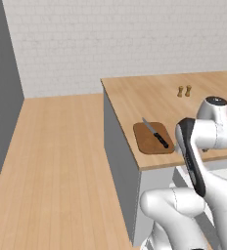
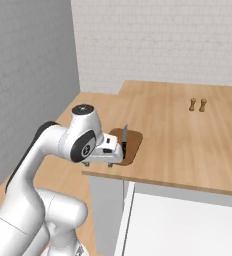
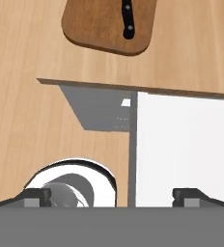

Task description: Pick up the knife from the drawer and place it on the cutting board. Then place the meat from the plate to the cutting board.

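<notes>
The dark-brown cutting board (image 1: 147, 139) lies at the counter's front left corner, with the black-handled knife (image 1: 155, 134) resting on it. In the hand view the cutting board (image 3: 97, 29) and the knife (image 3: 128, 19) sit at the top. My gripper (image 3: 114, 198) hangs open over the counter's front edge, just short of the board, with nothing between its fingertips (image 3: 36, 197). From the right base view the gripper (image 2: 100, 161) is just in front of the cutting board (image 2: 133, 142). The white drawer (image 2: 183, 220) stands pulled out below the counter. The meat and the plate are out of view.
Two small wooden shakers (image 1: 184, 91) stand further back on the tan countertop (image 2: 188, 135). The counter's left side drops to open wooden floor (image 1: 52, 161). A grey wall (image 2: 23, 75) closes the left side, with a white brick wall behind.
</notes>
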